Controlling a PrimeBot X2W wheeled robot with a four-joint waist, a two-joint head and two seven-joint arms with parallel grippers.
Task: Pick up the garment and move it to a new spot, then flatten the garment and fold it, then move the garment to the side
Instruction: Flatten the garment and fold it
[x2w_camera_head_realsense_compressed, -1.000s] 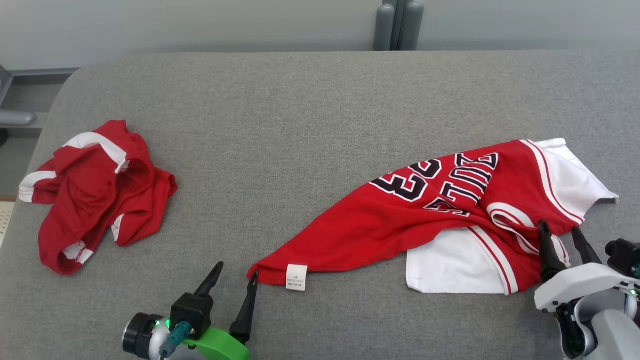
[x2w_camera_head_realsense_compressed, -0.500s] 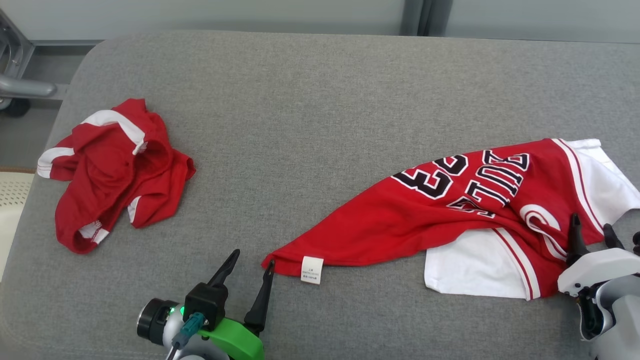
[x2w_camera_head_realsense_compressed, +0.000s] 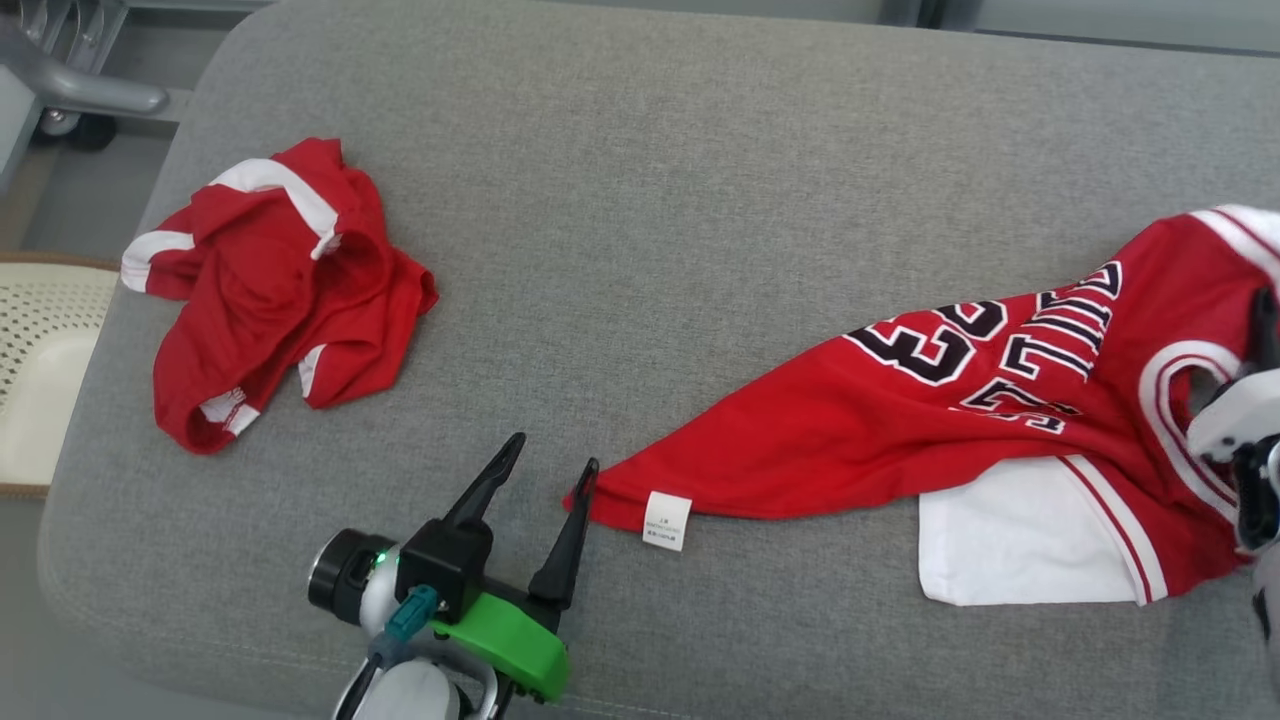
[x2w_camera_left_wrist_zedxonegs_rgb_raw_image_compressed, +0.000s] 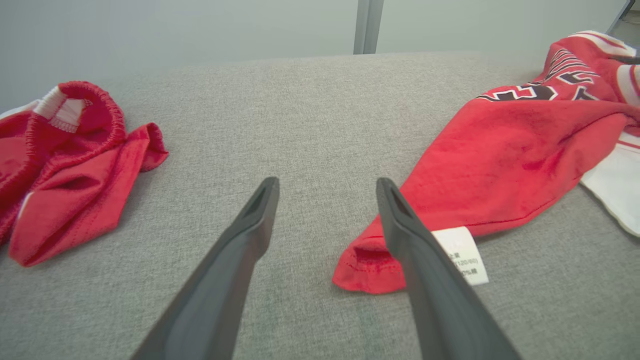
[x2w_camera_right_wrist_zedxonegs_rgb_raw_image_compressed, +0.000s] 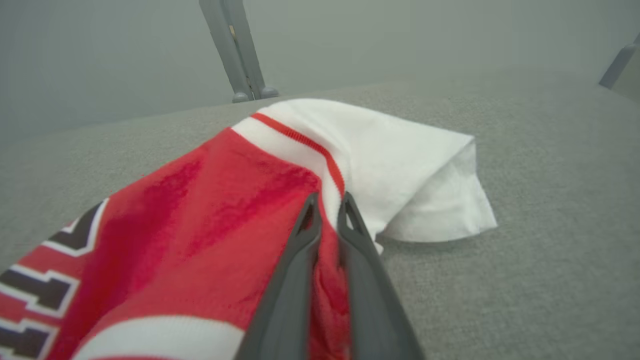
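The right hand (x2w_camera_right_wrist_zedxonegs_rgb_raw_image_compressed: 328, 201) pinches the jersey (x2w_camera_head_realsense_compressed: 850, 440); the left hand (x2w_camera_head_realsense_compressed: 553, 452) gapes.

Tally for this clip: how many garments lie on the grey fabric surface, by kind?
red-and-white basketball jersey with black lettering: 1
crumpled red shorts with white stripes: 1
Total: 2

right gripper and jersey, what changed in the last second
The right gripper shut on the jersey, pinching red fabric beside the white trim. The left gripper stayed open at the labelled hem corner; the red shorts stayed crumpled. The head camera shifted.
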